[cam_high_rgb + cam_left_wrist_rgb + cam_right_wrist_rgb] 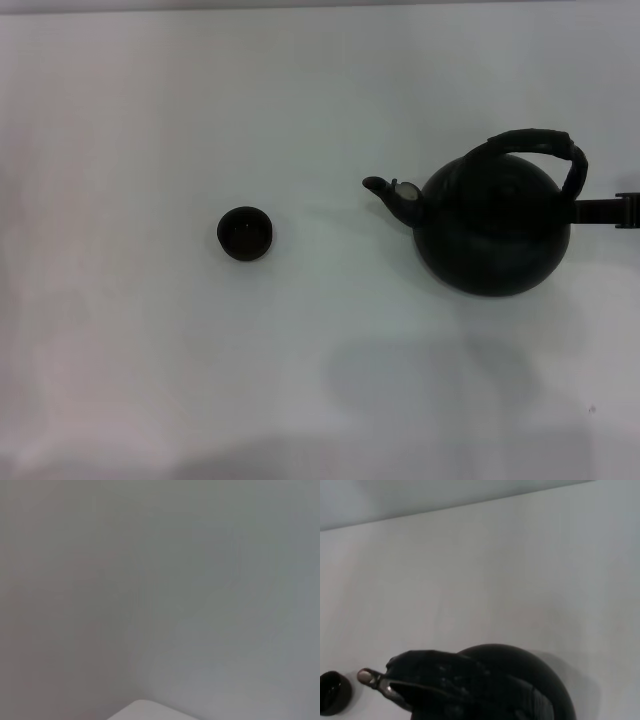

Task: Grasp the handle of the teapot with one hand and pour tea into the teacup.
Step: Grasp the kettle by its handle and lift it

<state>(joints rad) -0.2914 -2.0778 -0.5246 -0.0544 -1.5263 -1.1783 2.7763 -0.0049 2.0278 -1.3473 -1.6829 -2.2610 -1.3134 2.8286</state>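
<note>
Teapot sits on the white table in the head view, spout toward the cup, which stands well apart to its left with open surface between. The handle arches over the pot. Just right of the pot, at the frame edge, the right hand pokes in; whether it is spread or pressed together cannot be told.

Left wrist view: only blank pale surface.

Right wrist view: the pot and handle fill the near edge, the cup beyond the spout, bare table running to its far edge.

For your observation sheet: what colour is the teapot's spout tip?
Black like the rest of the teapot, with a pale shine on it; clearest in the right wrist view.
</note>
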